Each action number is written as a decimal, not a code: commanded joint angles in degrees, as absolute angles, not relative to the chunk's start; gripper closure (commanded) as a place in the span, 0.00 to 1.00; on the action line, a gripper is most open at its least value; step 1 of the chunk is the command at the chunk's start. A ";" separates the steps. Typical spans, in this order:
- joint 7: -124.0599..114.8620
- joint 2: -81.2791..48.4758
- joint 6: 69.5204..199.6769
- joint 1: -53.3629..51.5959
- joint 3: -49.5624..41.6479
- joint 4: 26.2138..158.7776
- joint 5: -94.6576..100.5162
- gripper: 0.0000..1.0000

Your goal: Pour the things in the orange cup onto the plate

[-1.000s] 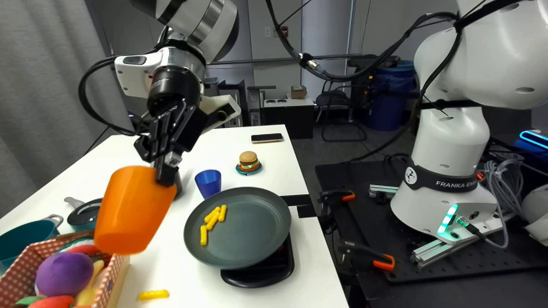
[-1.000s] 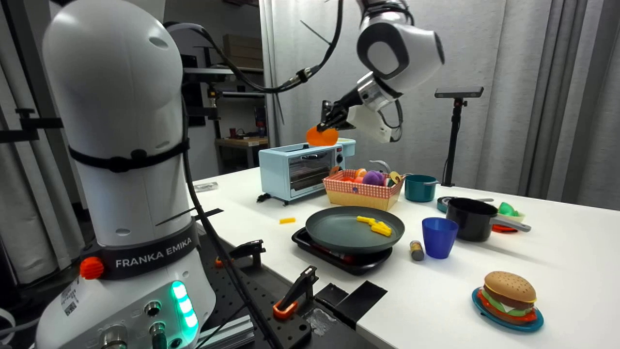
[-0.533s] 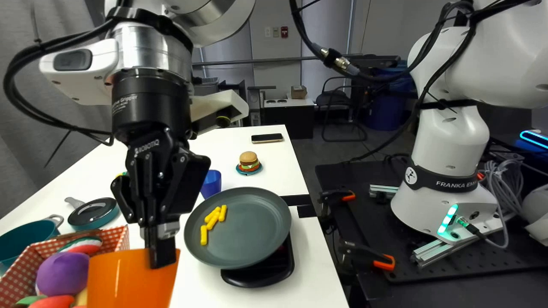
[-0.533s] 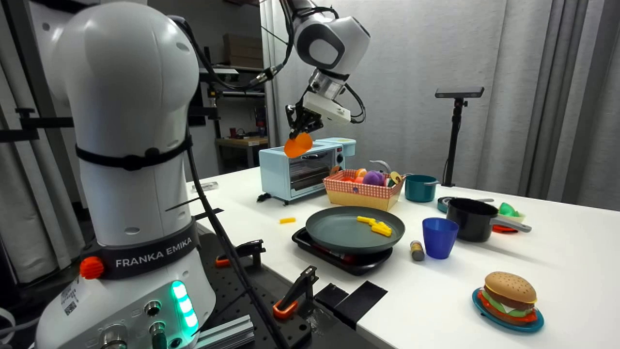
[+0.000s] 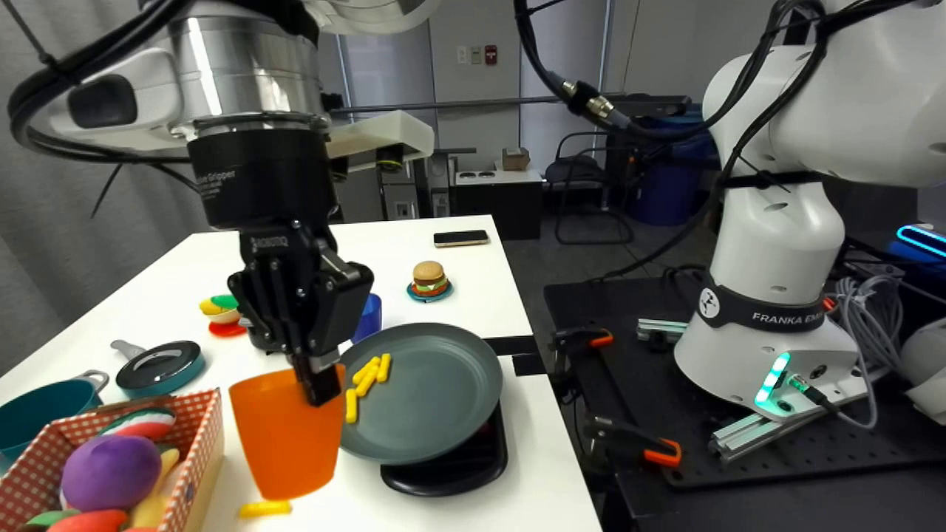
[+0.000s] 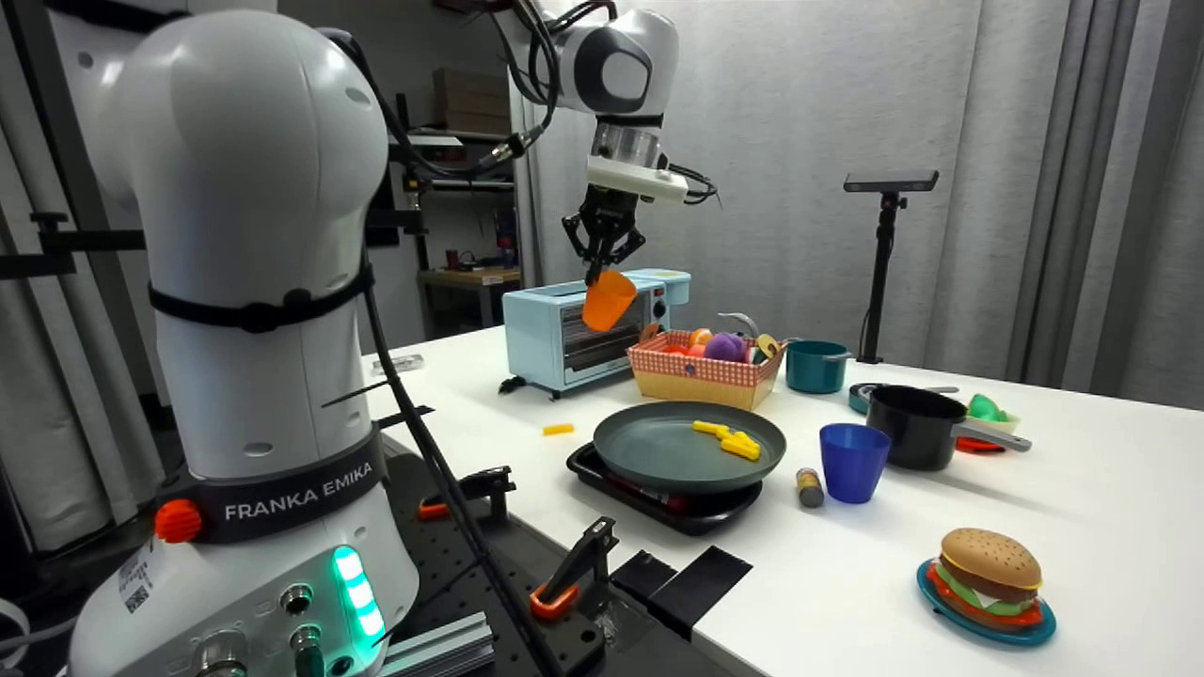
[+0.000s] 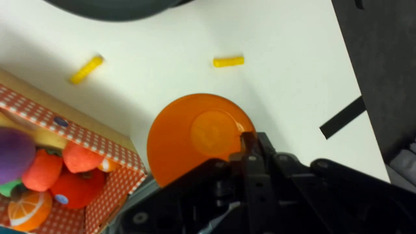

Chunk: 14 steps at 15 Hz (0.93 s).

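One orange cup [image 5: 284, 440], wall pinched by end effector [image 5: 313, 380], more upright than before; yellow sticks [image 5: 367, 382] on plate [image 5: 436, 391].

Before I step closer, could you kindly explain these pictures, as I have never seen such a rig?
This is a robot arm ending in a two-fingered gripper. Two pictures are taken from outside the robot; the third is taken from the end of the arm, looking past the gripper. The gripper pinches an orange cup by its rim, above the white table; the part of its inside that shows holds no sticks. The dark plate carries several yellow sticks, and two more sticks lie on the table. Also there: a checked basket of toy food, a blue cup and a toy burger.
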State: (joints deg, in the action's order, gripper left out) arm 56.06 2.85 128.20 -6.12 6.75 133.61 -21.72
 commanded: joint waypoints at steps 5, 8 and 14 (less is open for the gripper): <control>33.15 -1.11 126.00 -6.88 7.52 131.25 1.51 0.99; 31.74 -4.41 126.12 -6.97 7.59 129.51 2.42 0.99; 32.55 -11.12 125.64 -6.54 7.97 124.18 1.73 0.99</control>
State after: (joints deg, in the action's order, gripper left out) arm 33.89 -7.47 127.99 -6.61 7.49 128.52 0.73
